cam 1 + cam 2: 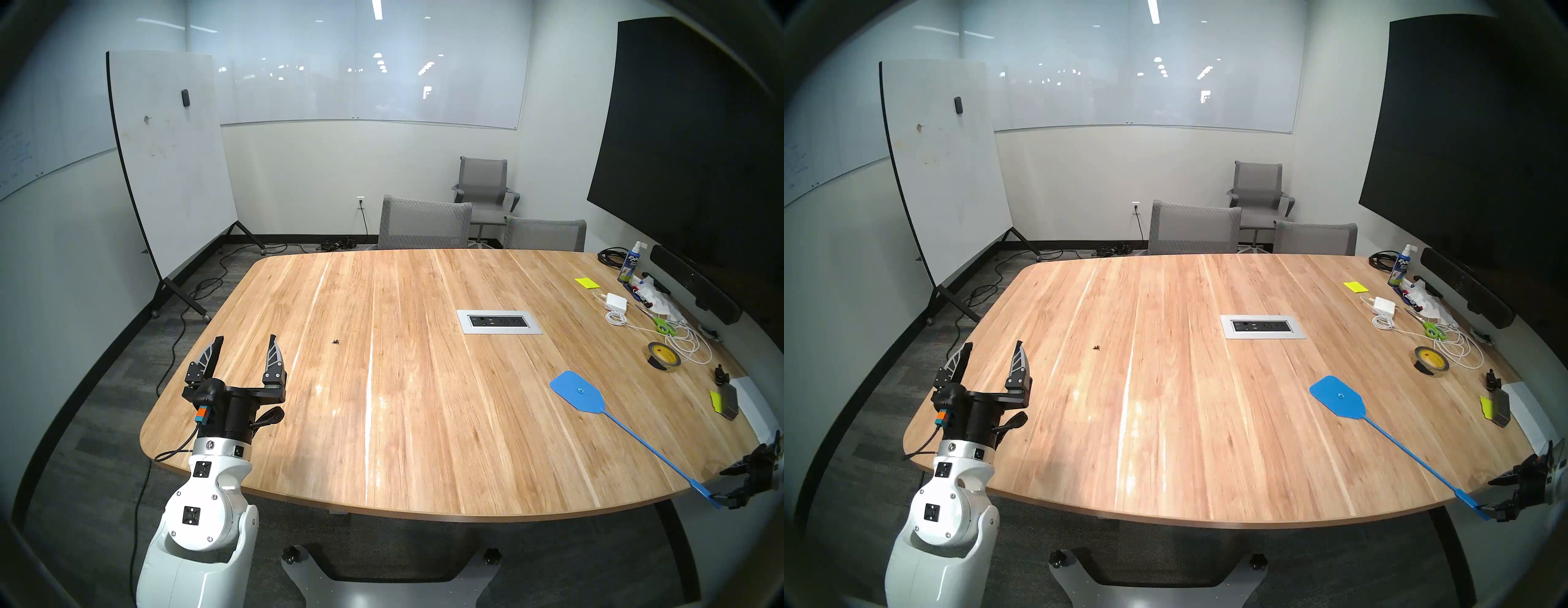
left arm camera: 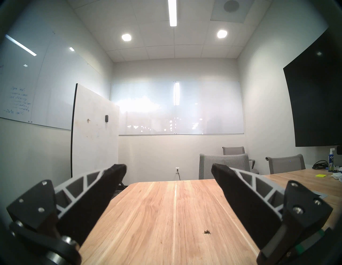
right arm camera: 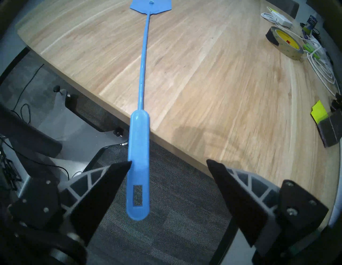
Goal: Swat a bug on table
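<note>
On table [image 1: 424, 424]: bug [image 1: 336, 341] unswatted, swatter [image 3: 142, 74] lying flat
Right gripper [image 3: 169, 163]: spread around handle, no pinch yet
Left gripper [image 1: 246, 344]: spread, empty
Left to do: grab, swing

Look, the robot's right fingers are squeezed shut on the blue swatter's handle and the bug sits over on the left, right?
Not quite. The right gripper is open: the right wrist view shows the swatter handle touching only one of its fingers. The bug is on the left.
</note>
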Controlling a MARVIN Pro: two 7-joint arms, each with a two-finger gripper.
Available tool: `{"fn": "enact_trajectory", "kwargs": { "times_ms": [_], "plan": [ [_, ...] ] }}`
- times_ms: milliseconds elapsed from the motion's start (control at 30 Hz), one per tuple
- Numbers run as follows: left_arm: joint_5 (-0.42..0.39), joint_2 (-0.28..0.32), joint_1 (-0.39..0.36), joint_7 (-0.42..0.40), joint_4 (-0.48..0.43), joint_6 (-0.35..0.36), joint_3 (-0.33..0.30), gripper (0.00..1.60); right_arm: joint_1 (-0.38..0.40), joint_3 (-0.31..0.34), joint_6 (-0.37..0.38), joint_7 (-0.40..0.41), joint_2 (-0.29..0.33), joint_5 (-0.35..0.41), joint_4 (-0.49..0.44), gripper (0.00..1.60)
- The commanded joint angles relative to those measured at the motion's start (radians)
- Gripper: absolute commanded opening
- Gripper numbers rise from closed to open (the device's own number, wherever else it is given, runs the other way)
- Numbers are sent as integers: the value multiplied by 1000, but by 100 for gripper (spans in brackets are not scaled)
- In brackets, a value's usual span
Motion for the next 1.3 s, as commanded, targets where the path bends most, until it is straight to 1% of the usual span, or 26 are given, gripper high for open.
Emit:
{"fn": "enact_trajectory", "kwargs": {
  "times_ms": [0, 367, 1267],
  "plan": [
    [1, 1, -1, -1, -17, -6, 1, 160, -21, 11, -3, 72, 43, 12, 0, 160],
    [1, 0, -2, -1, -16, -6, 1, 160, -43, 20, -14, 72, 45, 16, -3, 160],
    [1, 0, -4, -1, -13, -6, 1, 160, -91, 41, -36, 53, 23, 42, -46, 160]
  ]
}}
